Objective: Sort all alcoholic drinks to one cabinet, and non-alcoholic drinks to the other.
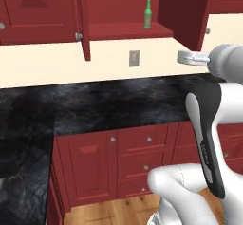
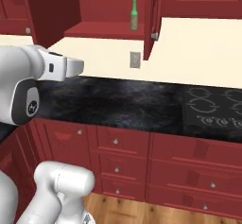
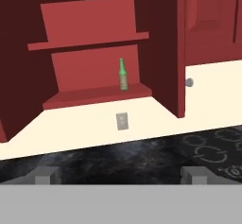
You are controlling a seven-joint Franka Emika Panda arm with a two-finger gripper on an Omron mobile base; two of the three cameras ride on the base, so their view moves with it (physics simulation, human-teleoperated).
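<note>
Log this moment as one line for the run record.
slim green glass bottle: upright on lower shelf of open red wall cabinet | pincer: open, empty, facing cabinet | black stone counter: below

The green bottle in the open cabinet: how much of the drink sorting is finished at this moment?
Done: one green bottle stands upright on the lower shelf of the open wall cabinet, right of its middle. In hand: nothing; the gripper is open and empty, facing that cabinet from above the black counter. Left: the other drinks, which are out of sight here, so their state cannot be judged.
</note>
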